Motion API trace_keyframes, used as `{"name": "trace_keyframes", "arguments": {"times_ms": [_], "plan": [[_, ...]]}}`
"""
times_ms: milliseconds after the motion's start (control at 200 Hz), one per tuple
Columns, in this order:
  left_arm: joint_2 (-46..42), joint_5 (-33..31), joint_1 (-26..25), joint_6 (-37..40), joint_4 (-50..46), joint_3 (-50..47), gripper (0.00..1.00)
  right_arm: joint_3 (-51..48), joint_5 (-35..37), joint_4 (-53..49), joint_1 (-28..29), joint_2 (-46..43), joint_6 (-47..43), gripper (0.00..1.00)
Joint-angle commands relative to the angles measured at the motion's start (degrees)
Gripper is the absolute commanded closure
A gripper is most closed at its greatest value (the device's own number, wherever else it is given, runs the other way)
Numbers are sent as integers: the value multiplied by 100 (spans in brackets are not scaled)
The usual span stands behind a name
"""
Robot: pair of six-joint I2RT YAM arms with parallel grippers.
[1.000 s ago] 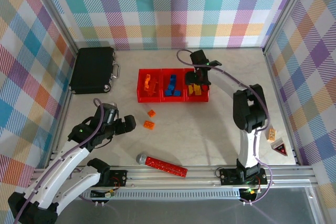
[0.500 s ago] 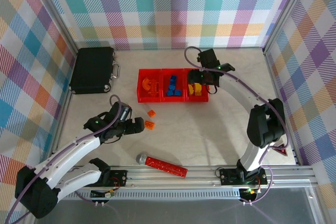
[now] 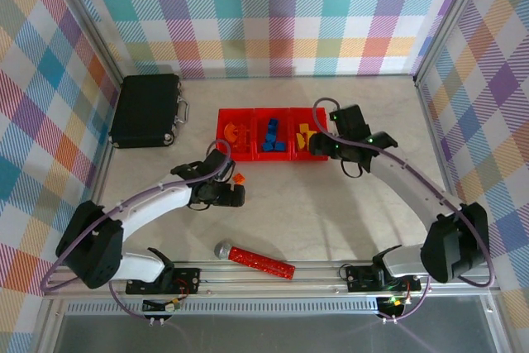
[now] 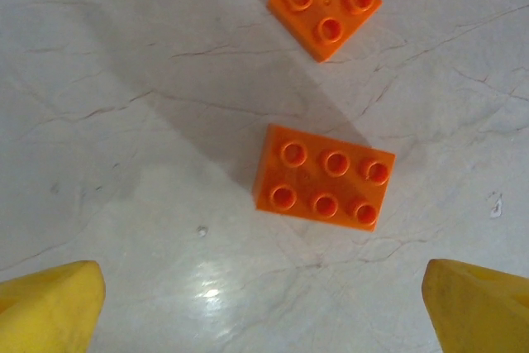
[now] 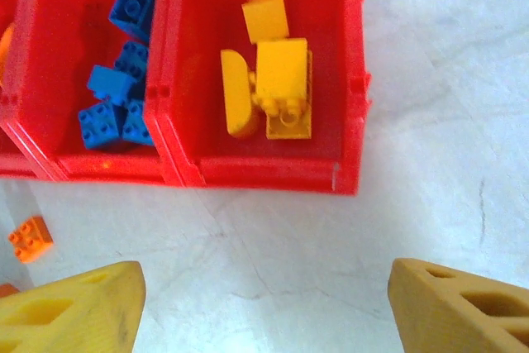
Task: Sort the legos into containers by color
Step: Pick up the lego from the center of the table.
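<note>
My worry was the left gripper (image 4: 264,307). Its fingers were spread wide with nothing between them, and the six-stud orange brick (image 4: 324,177) lay ahead of the tips rather than between the pads, so I judged that closing there would catch only air. The brick also sat slightly skewed to the line between the fingers. A pinch on its short ends could twist it or squirt it out across the smooth table (image 4: 124,121). Pushing too far forward risked bumping the four-stud orange brick (image 4: 326,6). That one lay just beyond the first, apart from it, farther from the fingertips and on nearly the same line. Relative to the hand, the six-stud brick sat forward of the tips and inside the gap, a little nearer the right finger than the left. The right gripper (image 5: 264,307) was also spread and empty. The containers (image 5: 264,175) lay ahead of it, with the yellow bricks (image 5: 277,88) in the bin straight in front and the blue bricks (image 5: 116,88) in the next bin toward its left finger. From overhead, that hand hung just beside the row of bins, and a careless swing could have clipped the rim.
</note>
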Motion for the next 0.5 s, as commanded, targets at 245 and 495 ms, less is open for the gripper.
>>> {"name": "trace_keyframes", "arguments": {"times_ms": [245,495], "plan": [[1020,259,-38,1060,159,671,0,-747,262,-213,-38,-955,525,16],[1578,219,-38,1152,167,885,12,-821,446,-348,-37,-1256,476,13]]}}
